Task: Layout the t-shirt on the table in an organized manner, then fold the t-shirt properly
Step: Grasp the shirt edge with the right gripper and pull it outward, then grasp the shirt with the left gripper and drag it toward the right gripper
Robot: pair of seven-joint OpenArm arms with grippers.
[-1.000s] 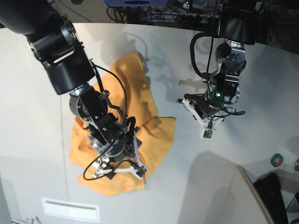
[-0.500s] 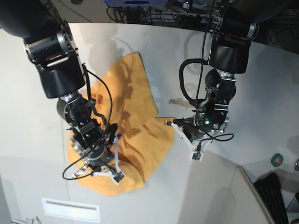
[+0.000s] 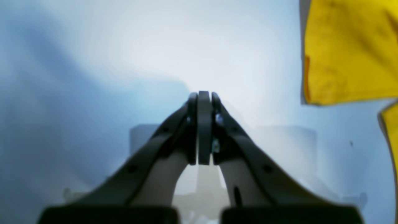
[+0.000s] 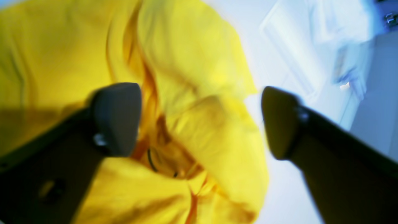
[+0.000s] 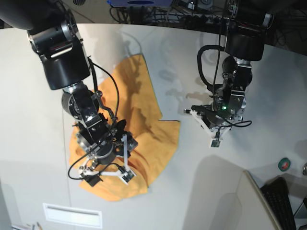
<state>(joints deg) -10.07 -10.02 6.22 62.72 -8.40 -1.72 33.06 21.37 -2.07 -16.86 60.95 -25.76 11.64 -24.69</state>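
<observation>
The orange-yellow t-shirt [image 5: 139, 96] lies crumpled and creased on the white table [image 5: 201, 57], left of the middle. My right gripper [image 5: 109, 178] hangs open over the shirt's near part. In the right wrist view the right gripper [image 4: 199, 119] has its fingers [image 4: 116, 118] spread wide above bunched folds of the t-shirt [image 4: 186, 46], gripping nothing. My left gripper [image 5: 215, 141] is shut and empty over bare table, right of the shirt's edge. The left wrist view shows the left gripper [image 3: 203, 96] with jaws pressed together, and a corner of the t-shirt [image 3: 348, 53] at the upper right.
A white rectangular label [image 5: 72, 214] lies near the front edge, below the shirt. A green tape roll [image 5: 285, 164] and a black keyboard [image 5: 283, 201] sit at the lower right beside a grey panel [image 5: 225, 201]. Cables run along the back edge.
The right gripper swung left over the shirt's near part, then slightly back. The left arm dipped toward the shirt's right edge and drew back to the right, still shut.
</observation>
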